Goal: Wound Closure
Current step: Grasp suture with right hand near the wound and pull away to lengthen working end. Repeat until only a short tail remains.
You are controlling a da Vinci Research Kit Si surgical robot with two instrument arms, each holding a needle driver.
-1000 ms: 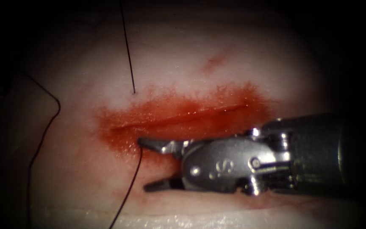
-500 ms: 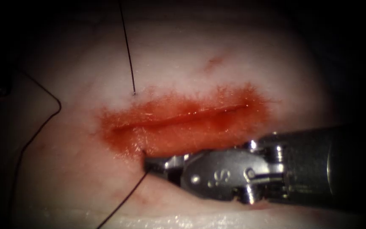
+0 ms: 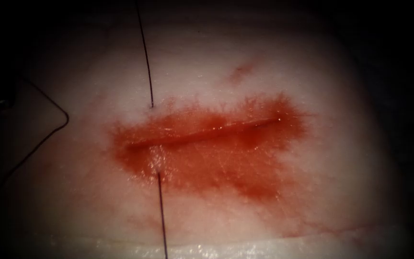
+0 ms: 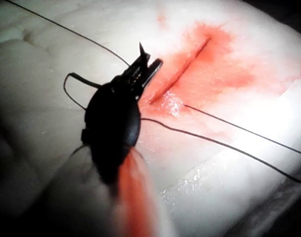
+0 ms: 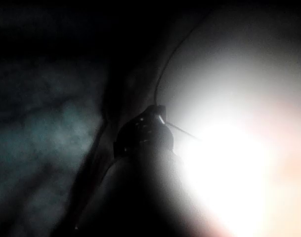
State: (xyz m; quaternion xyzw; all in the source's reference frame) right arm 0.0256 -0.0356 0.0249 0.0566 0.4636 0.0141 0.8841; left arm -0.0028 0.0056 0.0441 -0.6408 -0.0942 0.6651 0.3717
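Thread (image 3: 144, 57) entering tissue (image 3: 312, 72) just above the cut (image 3: 202, 132) near its left end, emerging just below and running straight down to the near edge; long axis nearly upright, square to the cut. Cut lying left to right, rising slightly rightward, ringed by red fluid (image 3: 245, 168). Left tool (image 4: 149, 57) hovering beside one end of the cut, jaws slightly spread, pointing along it, the needle held between them. Right tool (image 5: 157, 114) dark against glare, thread beside its tip; grip impossible to tell.

Pale tissue (image 3: 264, 201) as the bearing surface, red fluid (image 3: 207, 148) around the cut (image 3: 202, 132), thread (image 3: 161, 211) lying across it
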